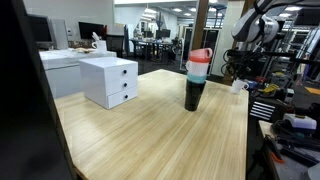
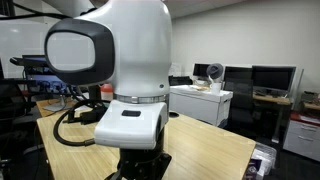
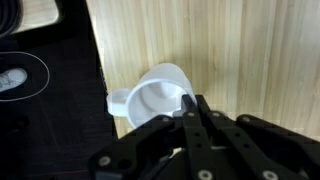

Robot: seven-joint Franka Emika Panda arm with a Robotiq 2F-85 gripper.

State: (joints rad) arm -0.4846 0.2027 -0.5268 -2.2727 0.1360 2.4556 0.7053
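Observation:
In the wrist view a white cup with a small handle sits near the edge of the wooden table. My gripper is directly over it, its black fingers pressed together on the cup's near rim. In an exterior view the cup shows as a small white shape at the table's far edge, below the arm. The base of the robot fills the other view and hides the gripper and the cup.
A tall stack of cups, black at the bottom with teal, white and red above, stands mid-table. A white drawer unit stands further along the table. Dark floor lies beyond the table edge. Office desks and monitors fill the background.

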